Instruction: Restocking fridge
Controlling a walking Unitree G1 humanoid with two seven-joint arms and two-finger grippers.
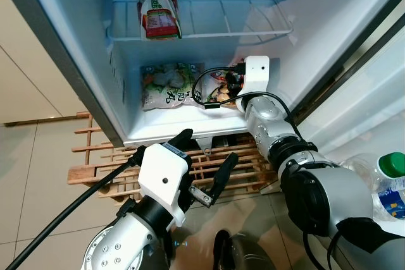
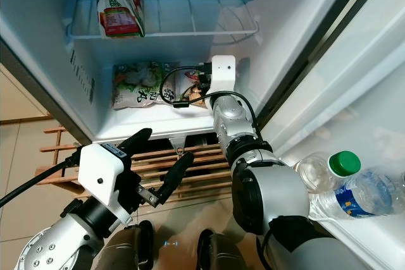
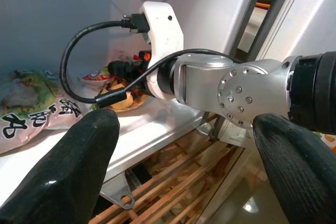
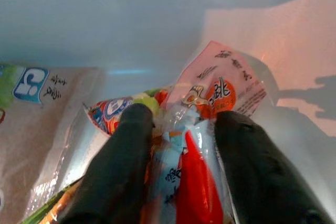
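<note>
Left claw (image 1: pixel 204 156): held low in front of the open fridge, outside it and below the front edge of the lower shelf; its two black fingers (image 3: pixel 68 182) are spread wide apart with nothing between them.
Wooden rack (image 1: pixel 107 159): slatted, lying on the tiled floor under the fridge and behind the left claw.
Fridge (image 1: pixel 76 42): door open, white walls inside.
Upper shelf (image 1: pixel 253 26): a wire rack; a red and green bag (image 1: pixel 158 11) stands upright at its left end.
Lower shelf (image 1: pixel 164 132): a flat frozen food bag (image 1: pixel 169 85) with green print lies towards its left side and back.
Right claw (image 4: pixel 178 153): reached deep into the fridge over the right part of the lower shelf; its fingers are pressed against both sides of a snack packet (image 4: pixel 197 145).
Snack packet: clear wrapper with red, orange and blue print, gripped between the right fingers, just to the right of the frozen food bag, near the back of the shelf.
Water bottle (image 2: pixel 345 188): clear, green cap, blue label, lying on its side at the far right, in the shelf of the open fridge door, beside the right arm.
</note>
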